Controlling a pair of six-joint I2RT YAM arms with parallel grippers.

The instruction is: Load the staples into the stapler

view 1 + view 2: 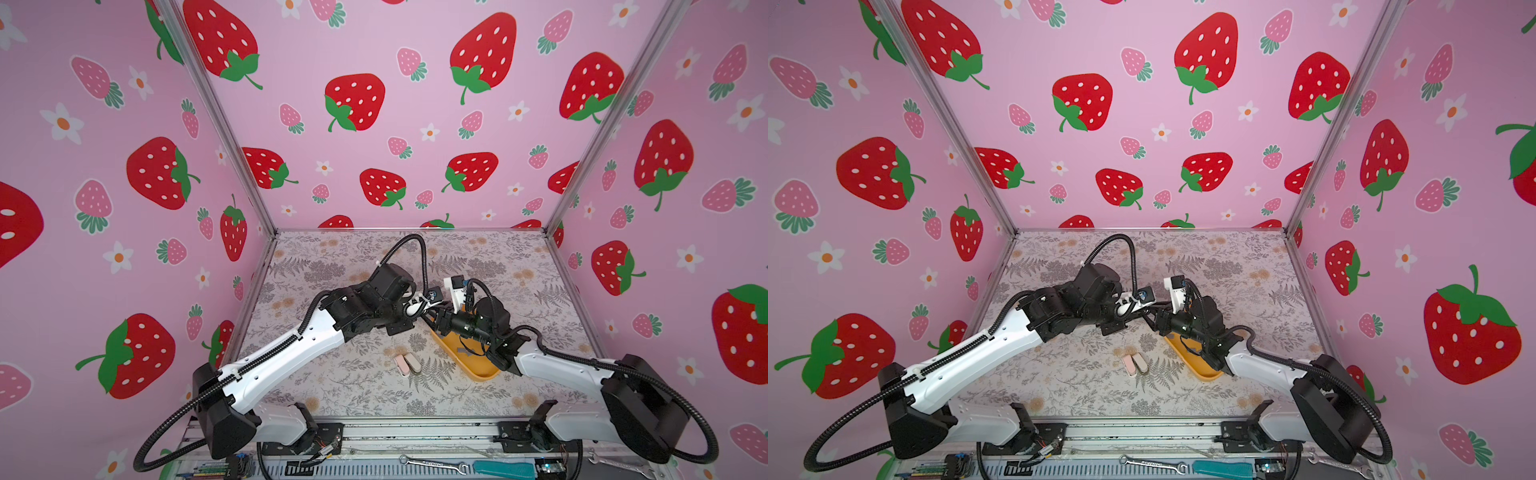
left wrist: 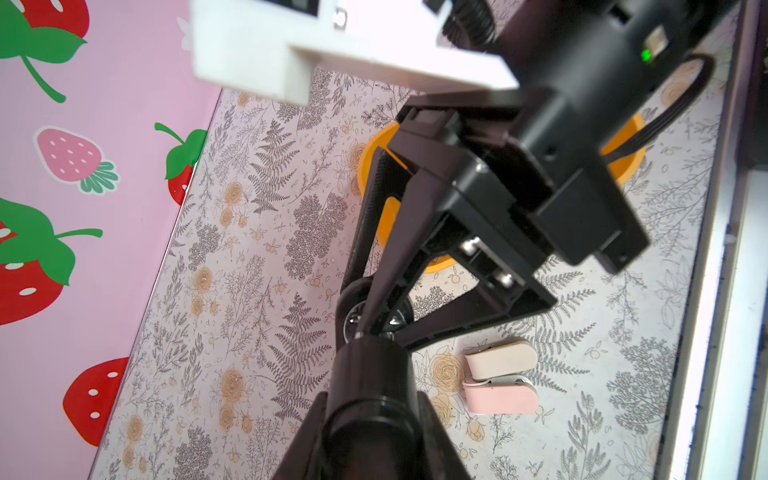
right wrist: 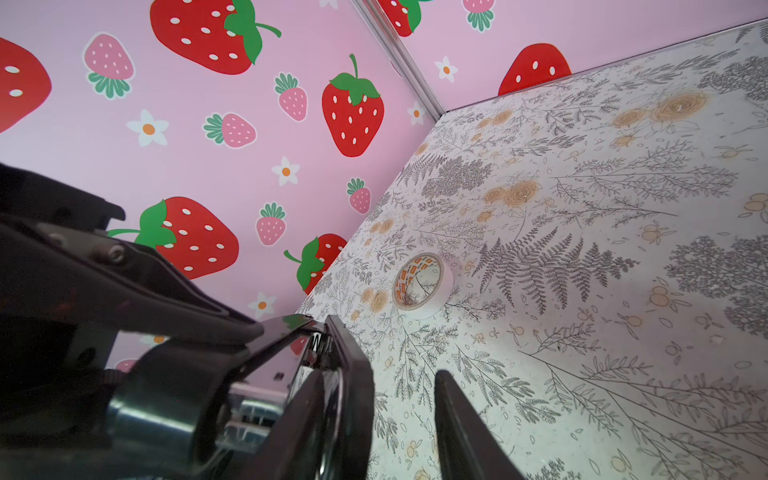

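The left gripper [image 2: 370,397] was clamped shut on the rear of a black stapler [image 2: 365,357], held in the air over the middle of the worktop [image 1: 374,257], just past the far end of the orange tray [image 1: 482,372]. The stapler's long axis ran across the worktop, from the left gripper toward the right gripper [image 3: 382,376]. A hinged part was swung up, and a spring showed at the joint.

The right fingers [image 3: 457,424] stood apart astride that raised part. One finger lay against it, and bare worktop showed between it and the other finger. No strip could be seen between them.

The staples [image 1: 462,352] seemed to be the small grey bit in the tray, below the right wrist and toward the front right corner. So the supply lay behind and beneath the right fingers, not ahead of them. The right arm was much the nearer, and the free one. A pull back and down to the tray looked likely before any loading.

Counted:
- one black stapler
- one tray
- one tape roll [image 3: 422,284] toward the far left
- two small staplers side by side near the front middle, one pink [image 2: 500,399] and one cream [image 2: 500,359]

The number of staple strips could not be told.
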